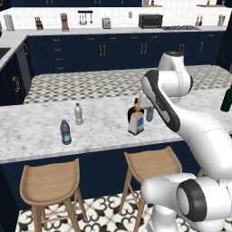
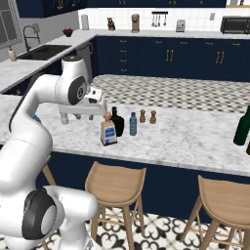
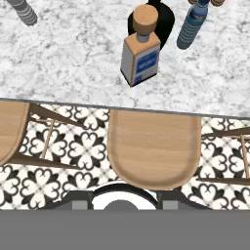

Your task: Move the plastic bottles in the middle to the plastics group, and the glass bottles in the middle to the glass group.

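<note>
At mid-surface (image 1: 104, 124), near edge: square bottle (image 1: 136, 122), black bottle (image 2: 117, 122), blue bottle (image 2: 133, 124) clustered for sorting | plastics group (image 1: 66, 132) left; green bottle (image 2: 242, 128) right | pincer (image 2: 77, 118) above, state cannot be told

Marble counter (image 1: 41, 129) bears at least 7 bottles, 2 shakers (image 2: 147, 116).

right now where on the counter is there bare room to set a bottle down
Bare marble lies between the two water bottles and the square bottle, and between the shakers and the green bottle. It is crowded around the square bottle.
</note>
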### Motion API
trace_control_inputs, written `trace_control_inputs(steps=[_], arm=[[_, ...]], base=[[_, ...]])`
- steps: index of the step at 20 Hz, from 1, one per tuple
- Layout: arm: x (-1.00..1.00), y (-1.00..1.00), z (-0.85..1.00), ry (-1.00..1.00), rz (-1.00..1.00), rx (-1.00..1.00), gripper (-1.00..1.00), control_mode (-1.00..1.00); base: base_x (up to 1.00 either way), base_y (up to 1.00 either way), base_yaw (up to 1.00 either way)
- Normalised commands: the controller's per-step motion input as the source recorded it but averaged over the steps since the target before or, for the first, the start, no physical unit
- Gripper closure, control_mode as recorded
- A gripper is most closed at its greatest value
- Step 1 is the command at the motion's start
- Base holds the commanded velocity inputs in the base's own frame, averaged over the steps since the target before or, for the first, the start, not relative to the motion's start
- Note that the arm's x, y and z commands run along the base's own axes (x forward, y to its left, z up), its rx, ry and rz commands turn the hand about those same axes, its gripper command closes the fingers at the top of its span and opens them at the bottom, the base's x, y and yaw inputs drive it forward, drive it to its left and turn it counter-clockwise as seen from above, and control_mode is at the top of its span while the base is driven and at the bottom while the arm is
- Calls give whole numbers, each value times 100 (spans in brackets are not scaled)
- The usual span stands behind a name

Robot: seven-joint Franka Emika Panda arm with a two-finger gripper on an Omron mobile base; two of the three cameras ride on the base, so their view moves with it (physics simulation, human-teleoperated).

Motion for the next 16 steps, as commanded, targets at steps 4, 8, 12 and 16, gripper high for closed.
trace_control_inputs(steps=[4,8,12,16], arm=[[-7,-5,-6,0,0,0,-100,-100],[20,-22,-30,0,0,-1,-100,-100],[62,-12,-21,0,0,0,-100,-100],[71,7,-15,-1,0,0,-100,-100]], base=[[0,0,0],[0,0,0],[0,0,0],[0,0,0]])
